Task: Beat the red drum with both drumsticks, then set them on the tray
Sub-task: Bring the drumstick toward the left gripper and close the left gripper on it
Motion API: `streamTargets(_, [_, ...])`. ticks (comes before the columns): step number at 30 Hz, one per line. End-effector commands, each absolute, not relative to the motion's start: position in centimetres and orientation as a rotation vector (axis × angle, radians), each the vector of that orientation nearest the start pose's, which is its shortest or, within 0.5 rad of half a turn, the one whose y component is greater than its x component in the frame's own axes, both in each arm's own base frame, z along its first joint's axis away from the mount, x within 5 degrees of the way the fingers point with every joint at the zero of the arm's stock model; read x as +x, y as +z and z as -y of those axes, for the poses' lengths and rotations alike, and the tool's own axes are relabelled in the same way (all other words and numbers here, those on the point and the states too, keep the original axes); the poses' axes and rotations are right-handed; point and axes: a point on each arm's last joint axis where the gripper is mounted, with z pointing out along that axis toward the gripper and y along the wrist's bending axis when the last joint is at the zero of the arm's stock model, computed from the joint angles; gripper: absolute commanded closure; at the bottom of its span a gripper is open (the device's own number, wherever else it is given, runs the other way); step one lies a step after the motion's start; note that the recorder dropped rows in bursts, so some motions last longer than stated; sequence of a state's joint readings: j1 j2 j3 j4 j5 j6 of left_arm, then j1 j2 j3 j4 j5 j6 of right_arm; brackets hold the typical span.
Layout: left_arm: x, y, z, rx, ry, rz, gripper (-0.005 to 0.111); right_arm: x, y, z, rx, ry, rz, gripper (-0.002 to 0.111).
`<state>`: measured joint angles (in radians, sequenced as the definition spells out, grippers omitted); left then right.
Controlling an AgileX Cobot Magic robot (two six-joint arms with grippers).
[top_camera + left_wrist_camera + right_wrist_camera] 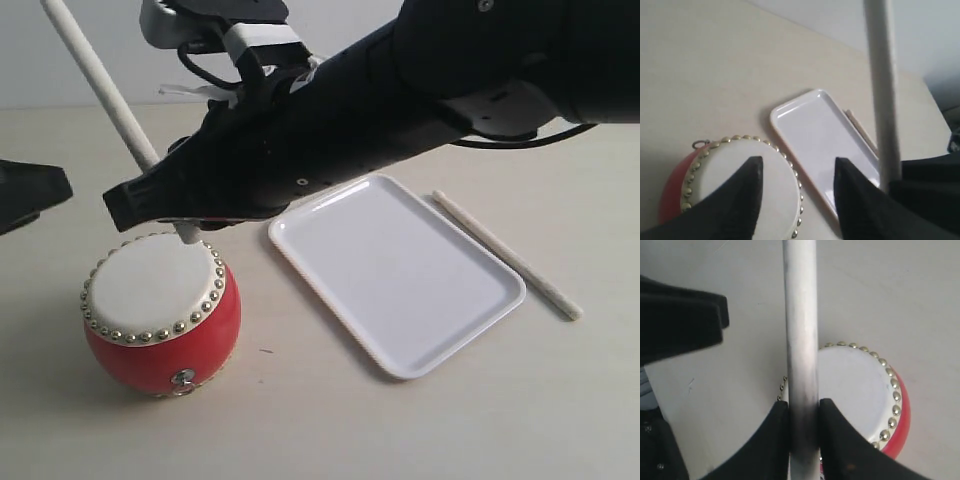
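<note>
Over the red drum [160, 315] on the bench [500, 420], the right hand [804, 410], stretched across the middle, pinches one drumstick [105, 85] between its fingers, the stick's lower tip at the far edge of the cream skin. The left hand [797, 172] hangs above the drum, fingers spread, holding nothing. A second drumstick [505, 255] lies just beside the white tray [400, 270], on the side away from the drum.

Soft even light, faint shadows, blurry wrist views
</note>
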<state>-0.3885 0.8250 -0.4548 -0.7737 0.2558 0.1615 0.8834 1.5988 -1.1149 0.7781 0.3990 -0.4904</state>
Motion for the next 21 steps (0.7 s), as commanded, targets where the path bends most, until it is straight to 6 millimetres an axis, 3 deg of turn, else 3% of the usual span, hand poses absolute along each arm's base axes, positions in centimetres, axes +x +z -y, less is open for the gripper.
streamTargets(1, [15.9,25.5,8.6,-0.129,-0.808,-2.201,0.057,21.2,26.7,-29.4,-0.771,0.904,-2.254,0.108])
streamTargets(7, [17.0,25.3,9.2,-0.122,-0.820,-2.191,0.057,21.6,24.4,-30.0,-0.789,0.885,-2.334,0.108])
streamTargets(21, [18.3,28.8,9.8,0.030,-0.791,-2.081,0.054,21.7,24.8,-29.8,-0.784,0.879,-2.314,0.108])
